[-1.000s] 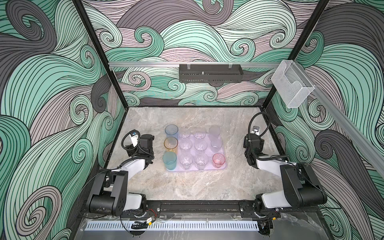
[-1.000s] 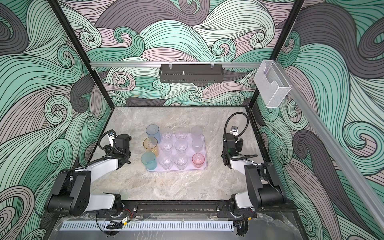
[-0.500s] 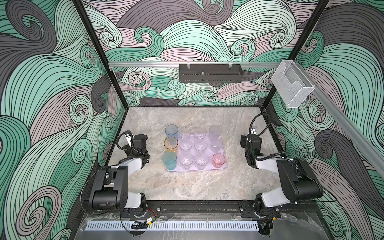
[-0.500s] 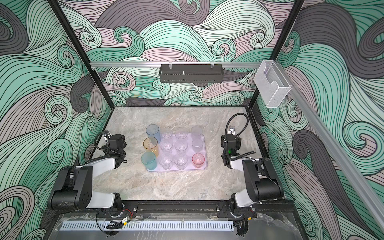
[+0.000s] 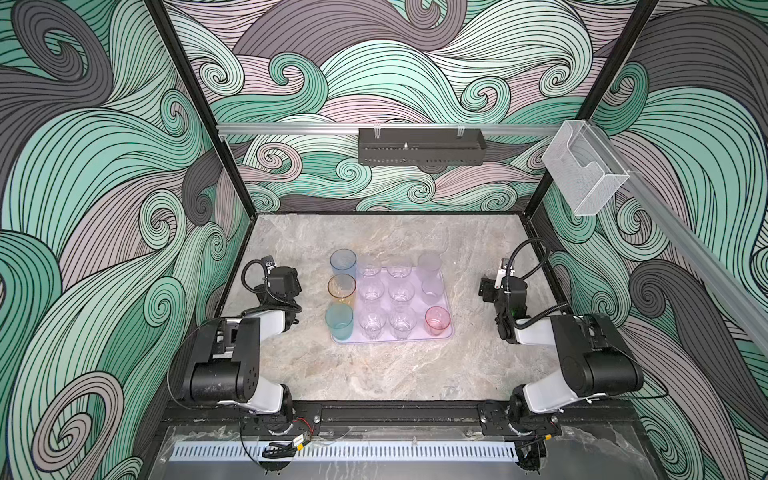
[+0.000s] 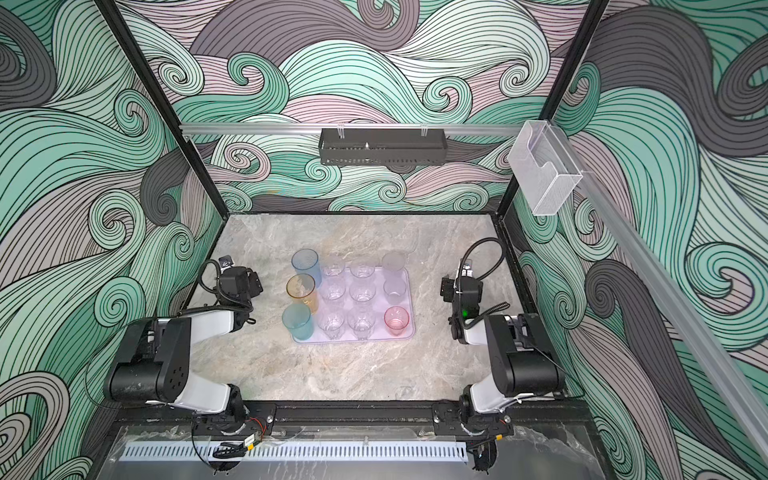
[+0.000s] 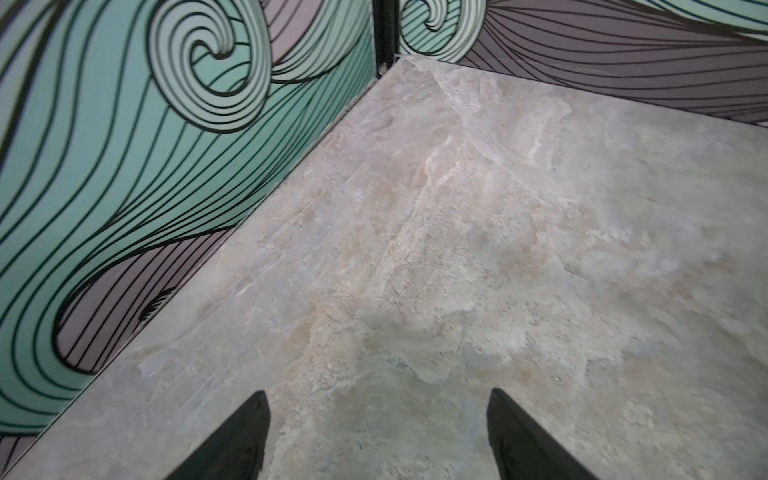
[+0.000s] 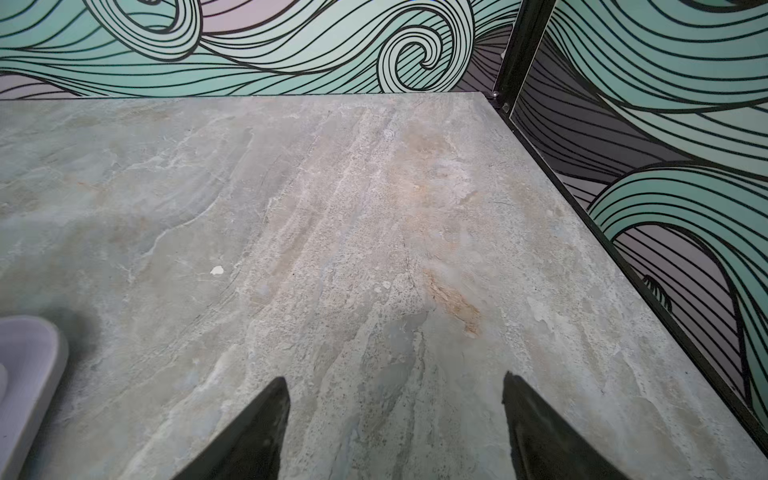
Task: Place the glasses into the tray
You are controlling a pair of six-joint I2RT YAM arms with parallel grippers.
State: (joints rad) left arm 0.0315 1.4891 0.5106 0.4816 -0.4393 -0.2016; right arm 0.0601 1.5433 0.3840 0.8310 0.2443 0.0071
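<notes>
The lavender tray [image 5: 451, 332] [image 6: 412, 332] lies mid-table, and its corner [image 8: 29, 365] shows in the right wrist view. All the glasses I see stand upright in it: blue [image 5: 343, 262], amber [image 5: 341, 286] and teal [image 5: 339, 322] tumblers on its left side, several clear glasses [image 5: 401, 293] in the middle, frosted cups [image 5: 430, 262] and a pink cup [image 5: 437, 321] on its right side. My left gripper [image 5: 291, 277] [image 7: 376, 395] hangs open and empty left of the tray. My right gripper [image 5: 485, 287] [image 8: 395, 380] hangs open and empty right of it.
A black perforated rack [image 5: 422, 151] hangs on the back wall and a white wire-mesh box [image 5: 584, 174] on the right rail. The patterned side walls stand close beside both grippers. Bare marble table [image 5: 374, 374] lies in front of the tray.
Both arms have lowered their grippers a little at the sides of the tray. The right jaws have spread wider. The glasses have not moved.
</notes>
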